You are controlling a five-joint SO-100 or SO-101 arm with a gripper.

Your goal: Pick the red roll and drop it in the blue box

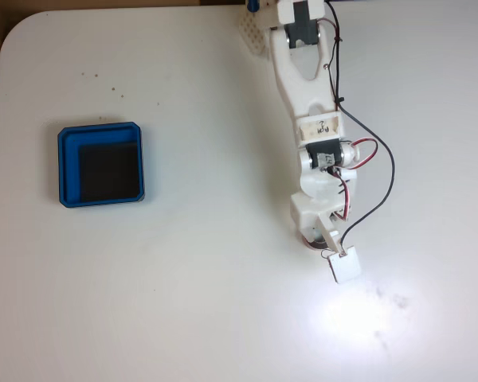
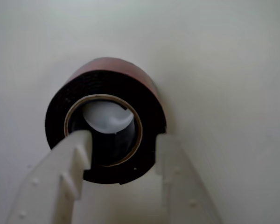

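Wrist view: the fingers (image 2: 123, 161) are spread partway and straddle one wall of the red roll (image 2: 107, 91) — the left finger (image 2: 65, 172) reaches into the hollow centre, the right finger (image 2: 177, 172) sits vs. the outer side. Both look to touch the roll's wall, but whether they squeeze it or just rest beside it can't be told. Roll sits on the white counter (image 2: 233, 56); its dark face points at the camera, w/ a thin pale inner ring and a strip of red side along the top edge.

Fixed view, looking down: the arm (image 1: 311, 87) reaches from the top edge toward the lower right of the counter (image 1: 183, 302), w/ red and black wires looping beside it. The fingers' end (image 1: 325, 245) lies near a small white square part of the gripper (image 1: 344, 265) — roll itself is hidden under the arm here. The blue box (image 1: 101, 133) stands well apart at left, black floor bare.
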